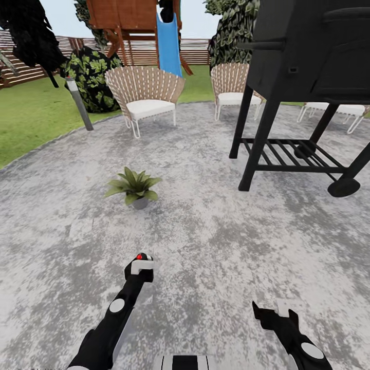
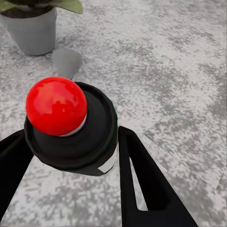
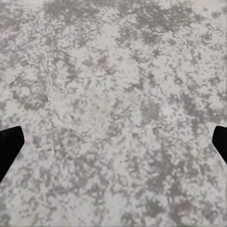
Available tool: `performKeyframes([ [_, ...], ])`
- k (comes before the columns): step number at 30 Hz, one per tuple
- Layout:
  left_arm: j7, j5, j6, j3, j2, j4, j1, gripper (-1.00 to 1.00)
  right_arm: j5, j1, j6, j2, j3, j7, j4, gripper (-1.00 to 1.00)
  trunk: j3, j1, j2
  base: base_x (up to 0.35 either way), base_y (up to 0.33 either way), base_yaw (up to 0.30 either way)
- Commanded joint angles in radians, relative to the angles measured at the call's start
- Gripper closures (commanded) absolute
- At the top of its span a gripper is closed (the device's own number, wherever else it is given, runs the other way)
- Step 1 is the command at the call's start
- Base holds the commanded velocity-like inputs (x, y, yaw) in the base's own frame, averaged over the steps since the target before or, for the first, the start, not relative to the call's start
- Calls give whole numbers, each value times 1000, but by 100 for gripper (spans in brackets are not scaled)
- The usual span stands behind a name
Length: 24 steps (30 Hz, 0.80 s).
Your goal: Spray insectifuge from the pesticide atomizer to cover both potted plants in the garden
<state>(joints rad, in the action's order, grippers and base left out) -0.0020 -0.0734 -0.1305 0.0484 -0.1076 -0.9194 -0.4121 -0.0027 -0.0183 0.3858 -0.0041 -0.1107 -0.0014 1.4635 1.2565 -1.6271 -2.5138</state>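
Ahead of your left gripper (image 1: 140, 268) stands 1 potted plant (image 1: 134, 187). It clamps the pesticide atomizer (image 2: 71, 125). Your right gripper (image 1: 275, 313) is spread wide, holding nothing.

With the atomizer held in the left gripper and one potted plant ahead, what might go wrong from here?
The potted plant sits well ahead of the left gripper, so spray from here may fall short of its leaves. The pesticide atomizer is clamped only near its top, so it might twist or slip. Driving closer, the base could knock the low pot, and the black grill stands close on the right.
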Motion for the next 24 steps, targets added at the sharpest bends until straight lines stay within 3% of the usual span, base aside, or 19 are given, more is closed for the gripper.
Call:
performKeyframes([
  [1, 0, -8, -3, -1, 0, 1, -1, 100, 0, 0, 5, 0, -1, 0, 1, -100, -3, 1, 0, 0, 0, 245],
  [18, 0, -8, -3, 1, -1, 1, -1, 100, 0, 0, 5, 0, 0, 0, 0, -100, -69, 8, 4, 0, 0, 247],
  [24, 0, -8, -2, 1, -1, 1, -1, 100, 0, 0, 5, 0, -1, 0, 0, -100, -92, 11, 5, 0, 0, 89],
])
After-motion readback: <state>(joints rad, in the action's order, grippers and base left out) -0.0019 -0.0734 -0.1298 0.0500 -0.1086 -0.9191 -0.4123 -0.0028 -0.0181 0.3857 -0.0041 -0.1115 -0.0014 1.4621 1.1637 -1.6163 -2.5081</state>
